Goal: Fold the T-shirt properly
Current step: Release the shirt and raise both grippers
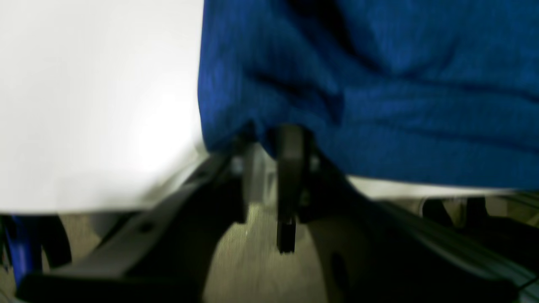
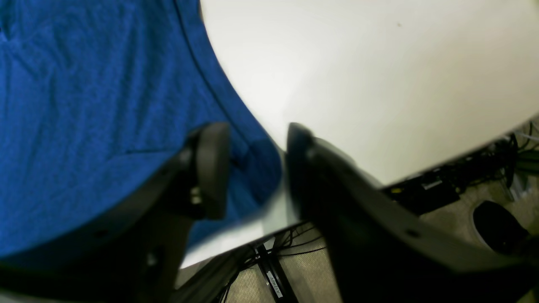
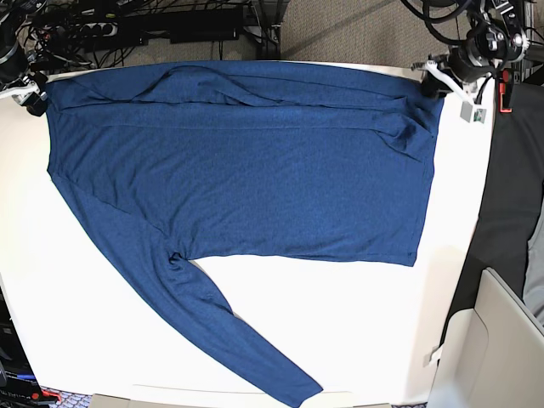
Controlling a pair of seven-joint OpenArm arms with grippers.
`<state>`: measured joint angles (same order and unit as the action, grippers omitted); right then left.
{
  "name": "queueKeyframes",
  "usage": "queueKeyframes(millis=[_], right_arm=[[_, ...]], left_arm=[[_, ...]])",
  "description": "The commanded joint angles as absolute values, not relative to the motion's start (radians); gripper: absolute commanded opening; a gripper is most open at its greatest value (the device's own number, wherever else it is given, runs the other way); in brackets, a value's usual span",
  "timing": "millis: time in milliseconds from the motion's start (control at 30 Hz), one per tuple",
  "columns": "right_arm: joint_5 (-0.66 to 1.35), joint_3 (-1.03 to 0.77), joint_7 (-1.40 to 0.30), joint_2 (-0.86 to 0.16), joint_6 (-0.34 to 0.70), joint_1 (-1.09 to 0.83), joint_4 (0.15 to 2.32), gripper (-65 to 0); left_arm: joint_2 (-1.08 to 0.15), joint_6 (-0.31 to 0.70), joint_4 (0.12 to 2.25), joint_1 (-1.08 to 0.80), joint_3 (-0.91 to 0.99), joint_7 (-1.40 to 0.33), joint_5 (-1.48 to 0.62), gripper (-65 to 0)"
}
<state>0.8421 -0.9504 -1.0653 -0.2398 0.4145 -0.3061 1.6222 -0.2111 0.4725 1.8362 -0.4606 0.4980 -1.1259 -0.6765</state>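
Note:
The navy-blue T-shirt [image 3: 255, 170] lies spread flat on the white table [image 3: 340, 323], with one long sleeve running toward the front edge. Its far edge is folded over in a band. My left gripper [image 3: 432, 78] is at the shirt's far right corner. In the left wrist view the gripper [image 1: 269, 134] has narrow jaws slightly open at the bunched edge of the T-shirt [image 1: 379, 84]. My right gripper [image 3: 36, 95] is at the far left corner. In the right wrist view the gripper [image 2: 254, 139] is open and straddles the corner of the T-shirt [image 2: 84, 105], which lies on the table.
Black cables and a power strip [image 3: 170, 25] lie on the floor beyond the table's far edge. A dark panel [image 3: 510, 187] and a beige box [image 3: 501, 340] stand past the right edge. Both grippers are at the table's far edge.

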Motion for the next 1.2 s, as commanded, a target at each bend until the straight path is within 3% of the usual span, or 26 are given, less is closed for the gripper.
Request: queueKeyframes(millis=[0,267,500,867,1167], right_arm=[[0.863,-0.958,-1.050,-0.260,0.414,-0.308,1.641,-41.0],[0.863,-1.069,-1.050,-0.248,0.414,-0.305,1.643,-41.3],[0.865,-1.093,-1.050,-0.254,0.414,-0.305,1.653,-41.1],[0.857,-1.144,-1.050,-0.254,0.414,-0.306,1.839,-41.1],[0.845,-1.150,-1.049,-0.255,0.412,-0.251,1.863,-41.1]], left_arm=[[-0.225,0.476,1.854,-0.461,0.504,-1.116,-0.684,-49.9],[-0.223,0.475,1.882,-0.483,0.575,-1.116,-0.684,-43.0],[-0.222,0.475,1.963,-0.479,0.634,-1.116,-0.684,-42.9],[-0.223,0.475,1.995,-0.472,0.702,-1.116,-0.684,-42.9],[-0.228,0.475,1.995,-0.328,0.743,-1.116,-0.679,-42.9]])
